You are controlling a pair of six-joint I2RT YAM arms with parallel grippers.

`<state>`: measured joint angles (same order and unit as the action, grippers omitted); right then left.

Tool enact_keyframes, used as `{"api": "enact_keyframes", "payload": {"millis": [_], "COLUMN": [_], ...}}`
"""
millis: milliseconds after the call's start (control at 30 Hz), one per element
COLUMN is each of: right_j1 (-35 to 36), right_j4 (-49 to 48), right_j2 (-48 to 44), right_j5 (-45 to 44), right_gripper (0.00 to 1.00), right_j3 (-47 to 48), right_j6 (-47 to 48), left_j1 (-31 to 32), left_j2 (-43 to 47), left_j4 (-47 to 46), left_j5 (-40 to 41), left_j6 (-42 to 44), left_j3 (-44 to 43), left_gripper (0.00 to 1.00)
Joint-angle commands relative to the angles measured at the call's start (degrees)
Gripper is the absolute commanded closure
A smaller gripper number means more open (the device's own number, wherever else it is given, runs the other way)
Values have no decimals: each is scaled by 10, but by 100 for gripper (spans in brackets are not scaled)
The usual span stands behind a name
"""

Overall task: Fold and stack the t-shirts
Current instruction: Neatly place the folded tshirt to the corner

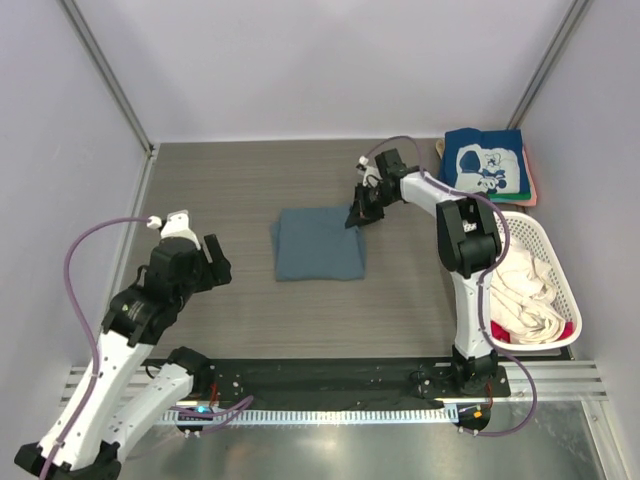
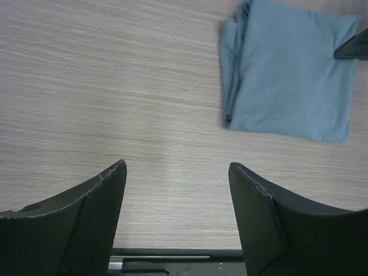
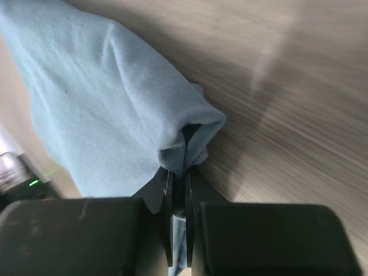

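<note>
From above, the folded slate-blue t-shirt [image 1: 320, 243] is recorded flat on the table [image 1: 230, 190], one corner clamped in the closed right jaws, well apart from the left jaws; by the left wrist, those jaws are shown spread wide and empty, the shirt ahead and rightward; by the right wrist, the pinched fold is confirmed.

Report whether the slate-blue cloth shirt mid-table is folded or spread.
Folded: the slate-blue cloth t-shirt lies as a compact rectangle, stacked layers showing along one edge; the right gripper has its jaws shut on a corner.
</note>
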<state>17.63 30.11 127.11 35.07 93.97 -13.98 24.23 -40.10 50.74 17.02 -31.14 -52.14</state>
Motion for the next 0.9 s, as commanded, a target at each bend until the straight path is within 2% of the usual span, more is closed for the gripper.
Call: {"api": "enact_keyframes", "payload": {"millis": [0, 433, 867], "right_j1": [-24, -93, -186], "right_j4": [79, 137, 198], "right_j2": [-78, -134, -118], "right_j5": [-113, -265, -316], "right_gripper": [99, 99, 99], "right_j3": [45, 116, 296], "right_j6": [70, 168, 213], "left_j1": [-2, -2, -2], "left_j2": [27, -3, -17], "left_j4": [-22, -23, -28], "left_j5": [18, 3, -10], "left_j6": [-6, 4, 9], "left_j3": [14, 13, 15], "left_gripper": [27, 27, 27]}}
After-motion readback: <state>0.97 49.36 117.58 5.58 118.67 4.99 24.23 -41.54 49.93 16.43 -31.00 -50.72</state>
